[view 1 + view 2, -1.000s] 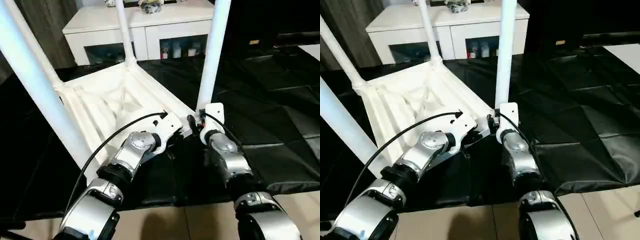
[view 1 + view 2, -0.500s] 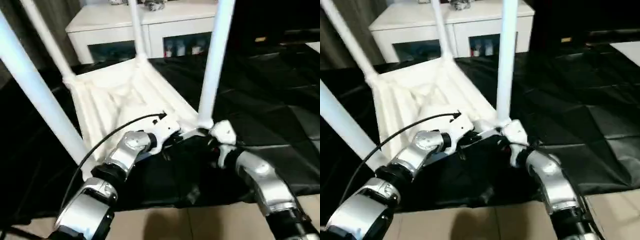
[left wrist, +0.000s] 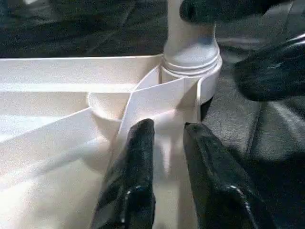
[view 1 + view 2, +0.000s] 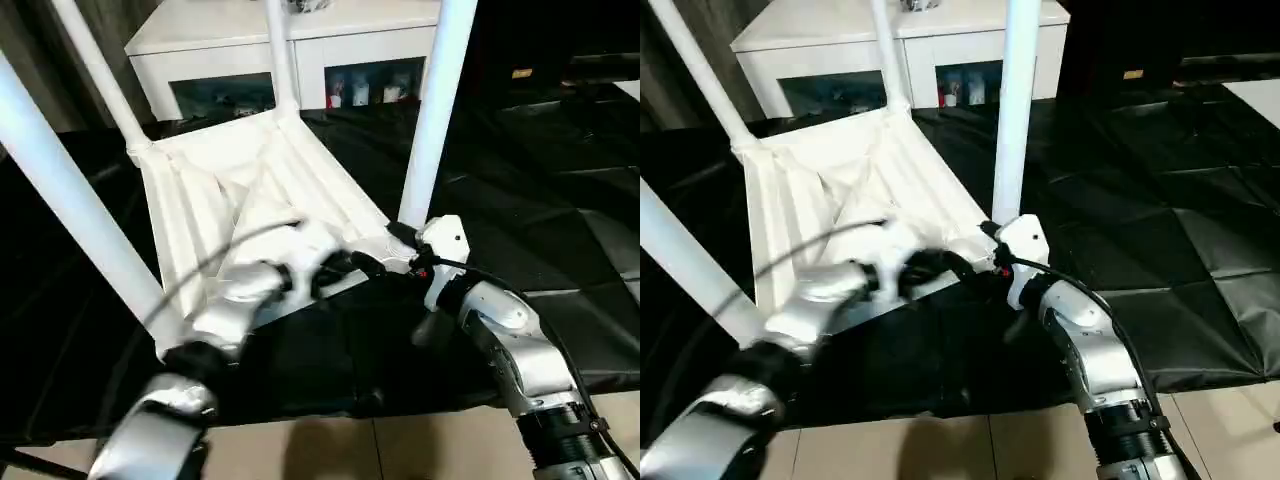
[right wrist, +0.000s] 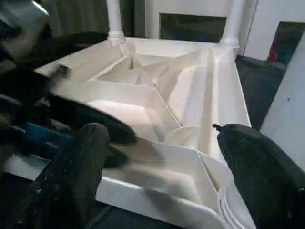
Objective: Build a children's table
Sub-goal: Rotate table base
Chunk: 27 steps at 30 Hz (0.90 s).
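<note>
The white plastic ribbed tabletop (image 4: 240, 200) lies upside down on black sheeting (image 4: 520, 180), four white tube legs (image 4: 430, 110) standing in its corner sockets. The left claw (image 3: 167, 157), narrowly parted and holding nothing, rests over a rib near the right front corner; the right claw (image 5: 157, 157) gapes wide there. Both should probably grip the rim firmly before the table is turned upright.

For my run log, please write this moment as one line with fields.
stage: four legs in sockets | tabletop: upside down on black sheet | left gripper: over near edge ribs, holds nothing | right gripper: open, at near right leg
</note>
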### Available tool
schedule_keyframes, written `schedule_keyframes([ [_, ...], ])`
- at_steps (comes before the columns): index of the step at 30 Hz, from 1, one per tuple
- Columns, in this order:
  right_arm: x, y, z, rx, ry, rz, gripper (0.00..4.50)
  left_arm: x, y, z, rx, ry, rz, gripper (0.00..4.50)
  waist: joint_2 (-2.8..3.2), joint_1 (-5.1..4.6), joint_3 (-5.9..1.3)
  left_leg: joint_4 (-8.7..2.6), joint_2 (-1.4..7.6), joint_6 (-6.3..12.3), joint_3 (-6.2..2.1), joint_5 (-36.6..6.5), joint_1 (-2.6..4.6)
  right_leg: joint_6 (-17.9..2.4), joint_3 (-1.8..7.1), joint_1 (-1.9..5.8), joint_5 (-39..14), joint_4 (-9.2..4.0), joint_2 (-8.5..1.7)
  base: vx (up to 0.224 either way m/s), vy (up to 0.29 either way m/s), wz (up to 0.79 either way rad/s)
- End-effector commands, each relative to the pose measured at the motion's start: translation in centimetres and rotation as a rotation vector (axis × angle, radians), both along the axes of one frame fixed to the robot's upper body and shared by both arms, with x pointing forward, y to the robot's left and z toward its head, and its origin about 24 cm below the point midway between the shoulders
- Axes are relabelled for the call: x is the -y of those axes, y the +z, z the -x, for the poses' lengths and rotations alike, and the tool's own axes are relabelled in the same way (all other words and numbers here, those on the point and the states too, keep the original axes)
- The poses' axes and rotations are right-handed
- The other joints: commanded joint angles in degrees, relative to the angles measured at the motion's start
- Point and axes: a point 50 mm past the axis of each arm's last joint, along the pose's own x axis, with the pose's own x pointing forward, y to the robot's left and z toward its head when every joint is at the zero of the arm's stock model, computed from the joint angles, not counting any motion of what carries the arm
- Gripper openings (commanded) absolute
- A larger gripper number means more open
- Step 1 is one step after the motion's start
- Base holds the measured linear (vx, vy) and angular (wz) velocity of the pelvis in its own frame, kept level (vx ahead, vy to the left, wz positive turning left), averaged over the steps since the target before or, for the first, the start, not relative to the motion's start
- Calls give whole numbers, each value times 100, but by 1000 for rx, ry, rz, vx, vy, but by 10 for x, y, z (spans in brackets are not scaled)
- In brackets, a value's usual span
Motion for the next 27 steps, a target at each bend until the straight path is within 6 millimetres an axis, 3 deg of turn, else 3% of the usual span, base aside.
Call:
schedule_keyframes([
  [1, -5, 4, -7, 19, -24, -1, 401, -6, 6, 9, -20, -52, 35, 145, -135, 26, -365, -404, 311, 736, -175, -1129, 162, -1462, 78, 220, -650, -299, -111, 0, 0, 0],
  [2, -5, 4, -9, 20, -35, -2, 401, -6, 8, 14, -28, -80, 42, 161, -162, 22, -352, -435, 328, 678, -182, -1150, 145, -1478, 88, 227, -748, -300, -124, 0, 0, 0],
  [3, -5, 4, -12, 23, -53, 7, 401, -6, 9, 22, -48, -133, 58, 161, -147, 31, -348, -442, 336, 585, -173, -1261, 187, -1431, 90, 198, -881, -305, -100, 0, 0, 0],
  [5, -4, 4, -15, 22, -66, 11, 401, -5, 11, 28, -62, -177, 73, 181, -123, 32, -340, -458, 335, 454, -175, -1305, 199, -1415, 93, 192, -919, -291, -86, 0, 0, 0],
  [6, -3, 4, -19, 23, -88, 27, 401, -4, 13, 35, -81, -219, 93, 187, -170, 29, -338, -460, 331, 429, -170, -1311, 194, -1400, 96, 193, -921, -297, -78, 0, 0, 0],
  [9, 7, 5, -33, 16, -191, 49, 401, -2, 20, 57, -153, -345, 144, 216, -145, 43, -337, -464, 321, 276, -155, -1243, 223, -1446, 108, 185, -809, -259, -68, 0, 0, 0],
  [10, 12, 5, -37, 24, -224, 73, 401, -2, 21, 59, -169, -359, 158, 216, -174, 42, -326, -457, 309, 275, -137, -1234, 226, -1431, 111, 173, -804, -274, -49, 0, 0, 0],
  [15, 44, 11, -59, 27, -440, 125, 401, -9, 31, 67, -223, -402, 205, 252, -174, 105, -342, -406, 271, 190, -105, -1045, 279, -1442, 120, 178, -645, -248, -39, 0, 0, 0],
  [18, 56, 14, -66, 30, -517, 149, 401, -14, 34, 67, -239, -403, 213, 284, -165, 124, -346, -391, 262, 190, -100, -978, 273, -1434, 115, 183, -597, -235, -24, 0, 0, 0],
  [19, 61, 16, -68, 30, -546, 149, 401, -17, 35, 69, -249, -400, 211, 291, -157, 161, -348, -388, 263, 129, -86, -1139, 315, -1385, 118, 158, -716, -241, -17, 0, 0, 0],
  [22, 75, 19, -74, 27, -630, 158, 401, -29, 35, 73, -288, -400, 196, 311, -191, 151, -321, -407, 257, 55, -99, -1407, 279, -1331, 118, 169, -1012, -255, -27, 0, 0, 0],
  [23, 80, 20, -76, 28, -650, 161, 401, -34, 35, 76, -307, -402, 185, 317, -168, 154, -323, -414, 260, -63, -109, -1657, 312, -1282, 120, 141, -1289, -265, -25, 0, 0, 0],
  [27, 94, 23, -79, 32, -692, 162, 401, -52, 36, 84, -350, -398, 183, 357, -155, 142, -285, -427, 246, -230, -101, -2074, 339, -1189, 133, 86, -1606, -302, 3, 0, 0, 0],
])
